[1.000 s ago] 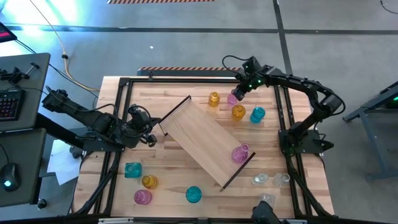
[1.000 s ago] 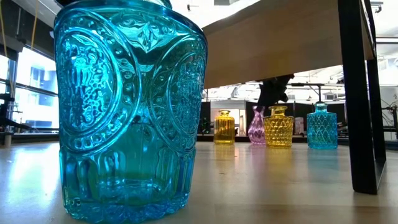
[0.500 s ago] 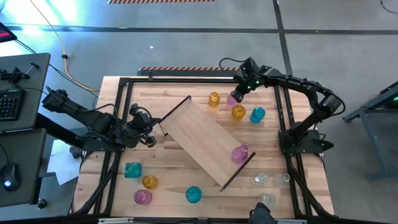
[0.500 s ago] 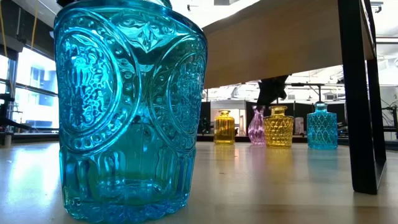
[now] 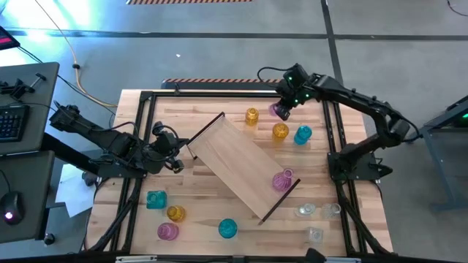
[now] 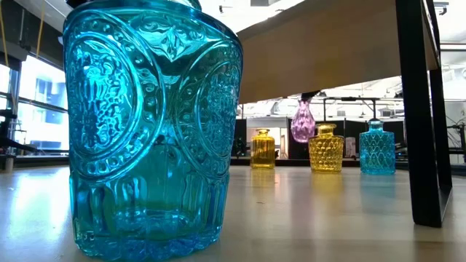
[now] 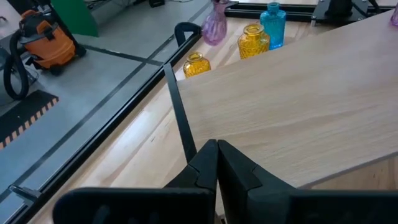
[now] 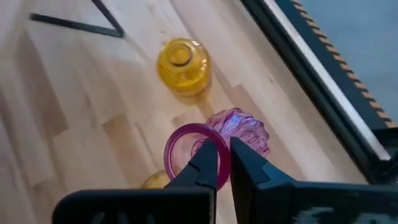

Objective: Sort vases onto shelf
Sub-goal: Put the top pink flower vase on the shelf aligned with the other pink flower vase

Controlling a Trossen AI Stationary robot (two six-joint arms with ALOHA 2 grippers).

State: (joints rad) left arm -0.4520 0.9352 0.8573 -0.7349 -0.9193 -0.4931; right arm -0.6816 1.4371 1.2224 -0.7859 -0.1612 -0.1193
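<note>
Pink glass vase (image 6: 303,121) hangs above the table (image 5: 212,109), its rim pinched by the right gripper (image 8: 223,163); the left gripper (image 7: 217,163), pressed together, rests by the shelf (image 5: 241,165).

Grey concrete floor (image 5: 219,51) fills the upper frame. A desk (image 5: 22,146) with keyboard (image 5: 11,120) sits at left. An orange vacuum (image 7: 46,37) stands upper left.

The long light-wood shelf (image 5: 243,166) with dark end pieces lies slanted, one pink vase (image 5: 282,180) standing on its end, another pink vase (image 6: 303,121) hanging in the air beyond its far corner beside two amber vases (image 5: 280,131) and a teal one (image 5: 302,134).
</note>
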